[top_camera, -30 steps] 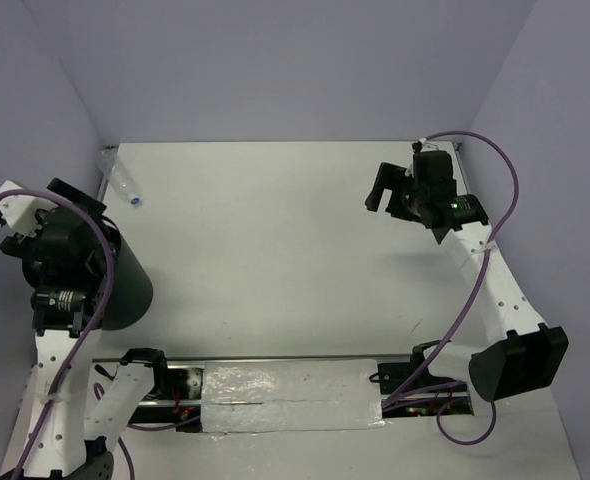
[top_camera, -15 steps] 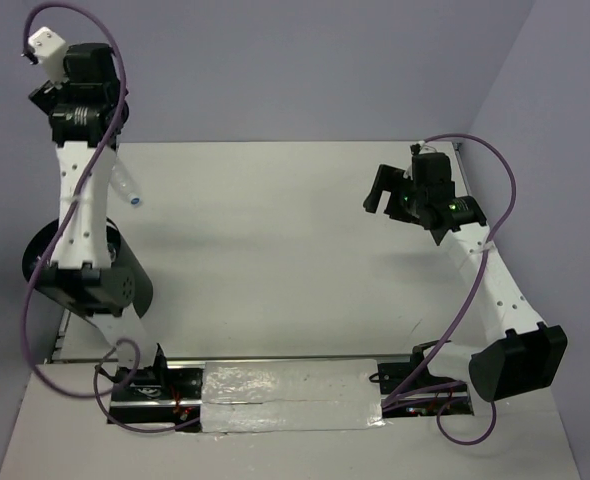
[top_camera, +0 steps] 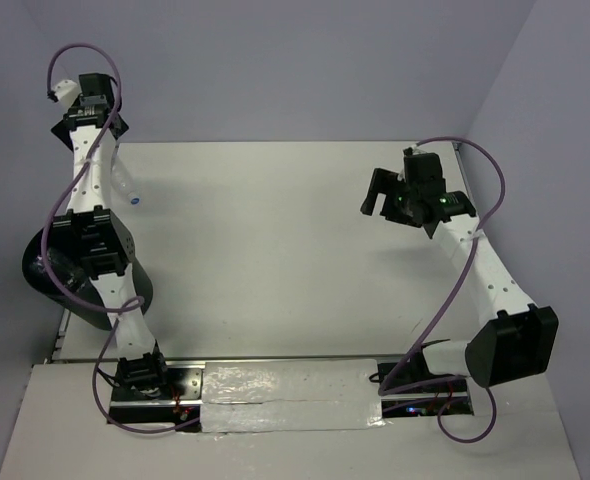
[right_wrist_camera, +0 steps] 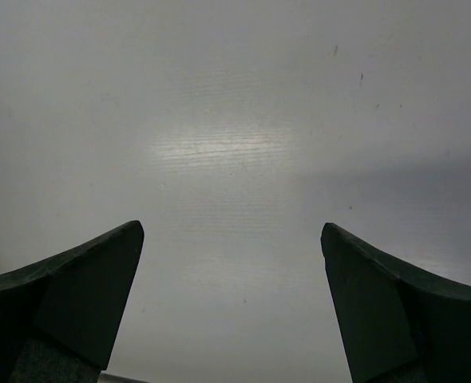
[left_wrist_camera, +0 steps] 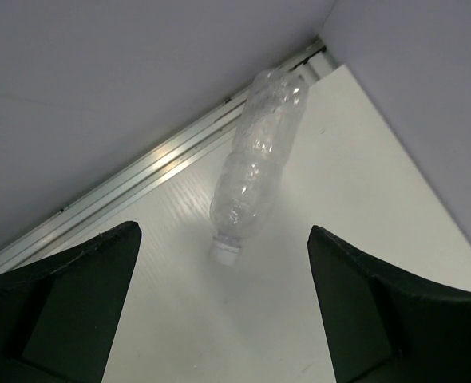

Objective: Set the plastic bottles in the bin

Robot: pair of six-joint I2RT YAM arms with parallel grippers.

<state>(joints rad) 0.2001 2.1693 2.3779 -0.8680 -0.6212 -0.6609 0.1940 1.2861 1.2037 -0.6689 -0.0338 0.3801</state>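
- One plastic bottle (left_wrist_camera: 255,167) is seen lying on its side on the table (top_camera: 275,250), in the far-left corner, outside the bin.
- Its base is pointed into the corner and its cap (left_wrist_camera: 225,252) toward the open table; an aluminium rail (left_wrist_camera: 140,179) at the foot of the wall runs just beside it.
- The bin (top_camera: 138,288) is found at the table's left edge, nearer the arm bases than the bottle, and is partly hidden by the left arm.
- The left gripper (left_wrist_camera: 223,231) is held above the bottle with its fingers (left_wrist_camera: 84,295) spread wide; nothing is gripped and the bottle is not touched.
- The right gripper (right_wrist_camera: 231,227) is held over bare table on the right side, jaws wide apart, with nothing between them.
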